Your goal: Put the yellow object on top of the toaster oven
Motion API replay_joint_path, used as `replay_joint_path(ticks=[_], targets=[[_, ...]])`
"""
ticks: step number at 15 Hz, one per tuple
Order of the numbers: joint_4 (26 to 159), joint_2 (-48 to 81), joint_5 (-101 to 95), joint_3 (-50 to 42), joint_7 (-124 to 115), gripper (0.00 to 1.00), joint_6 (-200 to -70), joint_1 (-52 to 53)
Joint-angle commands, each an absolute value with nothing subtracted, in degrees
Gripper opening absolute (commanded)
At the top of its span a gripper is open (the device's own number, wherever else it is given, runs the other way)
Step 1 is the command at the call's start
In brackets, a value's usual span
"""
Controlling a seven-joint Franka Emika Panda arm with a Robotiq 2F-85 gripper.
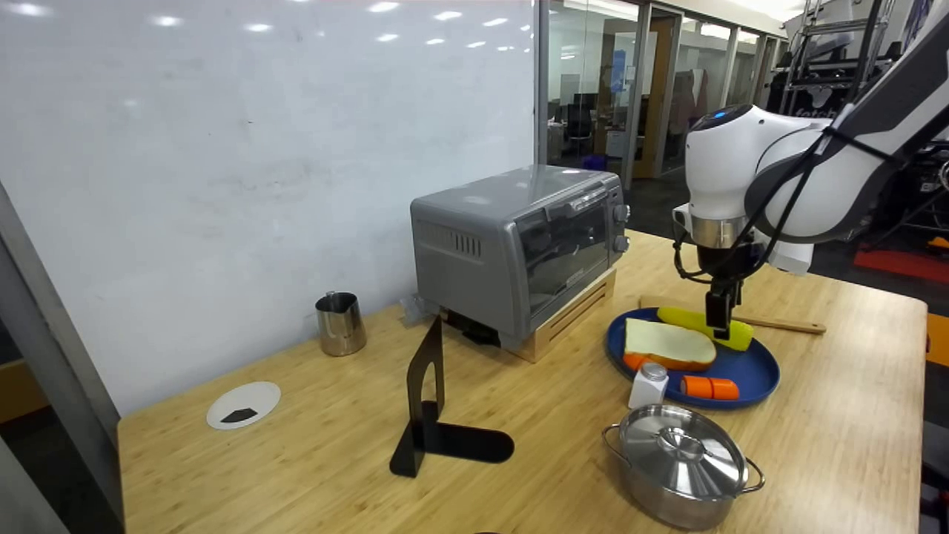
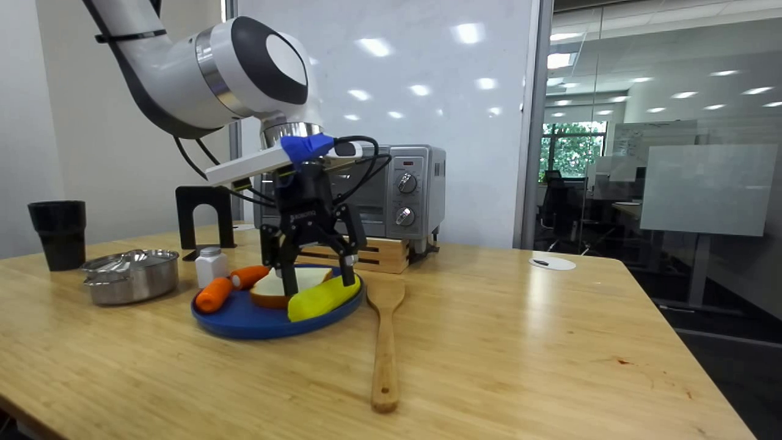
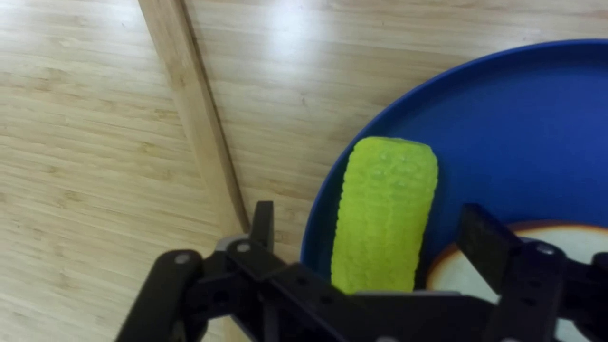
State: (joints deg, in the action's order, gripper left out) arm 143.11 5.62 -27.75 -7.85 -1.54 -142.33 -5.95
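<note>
Lying on a blue plate [image 3: 513, 137] — yellow corn [image 3: 385, 213], beneath the gripper [image 2: 319, 286], between its parted fingers

Black housing [image 2: 303, 206] above the fingers [image 2: 289, 282]: and there it is, "ROBOTIQ"!
Black background item [image 1: 808, 105]: "fetch", in pale letters!
Toaster oven [image 2: 423, 201] display [image 2: 409, 163]: red characters, too small to call!

Open room above toaster oven [image 1: 511, 237]; whiteboard [image 1: 282, 170] blocks rear. Narrow gap between yellow corn [image 3: 385, 213] and bread slice [image 1: 663, 345]; rim of blue plate [image 3: 413, 105] hems other side. White bottle [image 1: 649, 387], lidded pot [image 1: 678, 467] stand near.
</note>
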Motion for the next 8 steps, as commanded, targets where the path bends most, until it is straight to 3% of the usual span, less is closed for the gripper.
replay_joint_path(ticks=[1, 8], targets=[[141.9, 7.1, -30.1, -8.0, -3.1, 0.68, -143.3, -5.5], [141.7, 6.9, -30.8, -8.0, -3.5, 0.19, -143.6, -5.1]])
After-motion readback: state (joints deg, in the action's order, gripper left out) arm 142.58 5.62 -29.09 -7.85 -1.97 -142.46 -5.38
